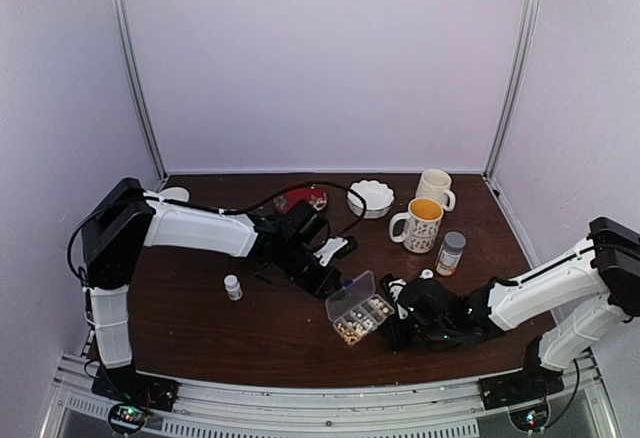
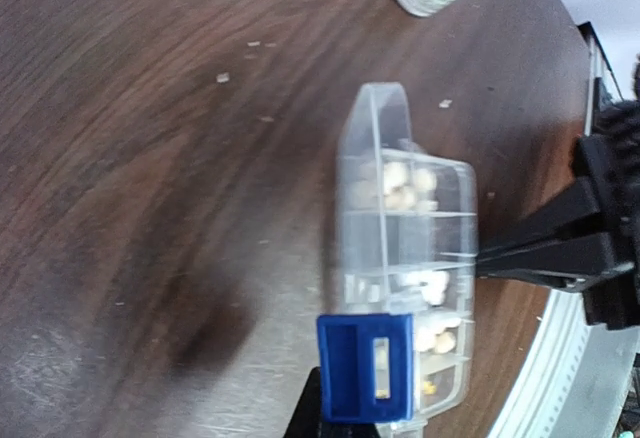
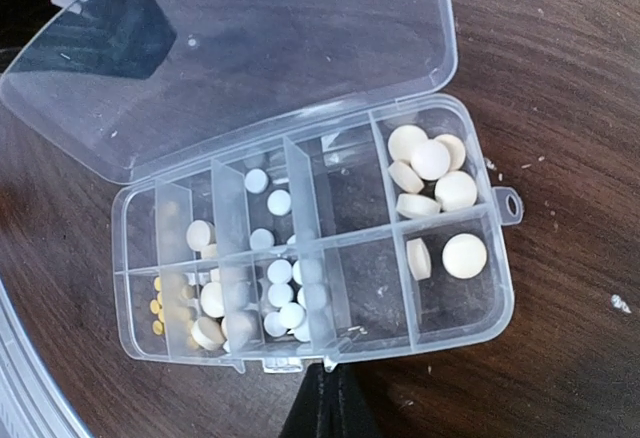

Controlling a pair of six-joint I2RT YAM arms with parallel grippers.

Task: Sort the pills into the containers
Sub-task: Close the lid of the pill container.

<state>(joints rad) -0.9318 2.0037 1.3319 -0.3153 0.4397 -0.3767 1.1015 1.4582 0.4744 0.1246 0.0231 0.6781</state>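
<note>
The pills [image 3: 431, 160] look very small, light and hard. They will likely roll and slip away if you squeeze hard. Take one by its round sides, with just the tips, and go softly.

The clear organiser box [image 3: 505, 288] looks light and stiff. It will probably slide on the smooth wooden table [image 3: 560, 78] if you push it. The safest place to hold it is a side wall, not the thin lid [image 3: 300, 48], which may bend or flip.

In the top view the box sits a little toward 5 o'clock from the middle of the table. In the right wrist view the lid lies open toward 12 o'clock. Big white pills fill the two spaces at 3 o'clock. Small white ones are in the middle spaces, and tiny yellow ones are at 9 o'clock.

Your right gripper [image 3: 325, 408] is at 6 o'clock of the box. Its fingers are pressed together, and the tips touch the front wall by the latch. It holds nothing.

Your left gripper [image 1: 340, 284] is at 10 o'clock of the box, by the lid. Its fingers are pressed together too. Its black tip [image 2: 365, 368] is right at the lid's edge. You cannot tell if it nips the lid or only touches it.
</note>
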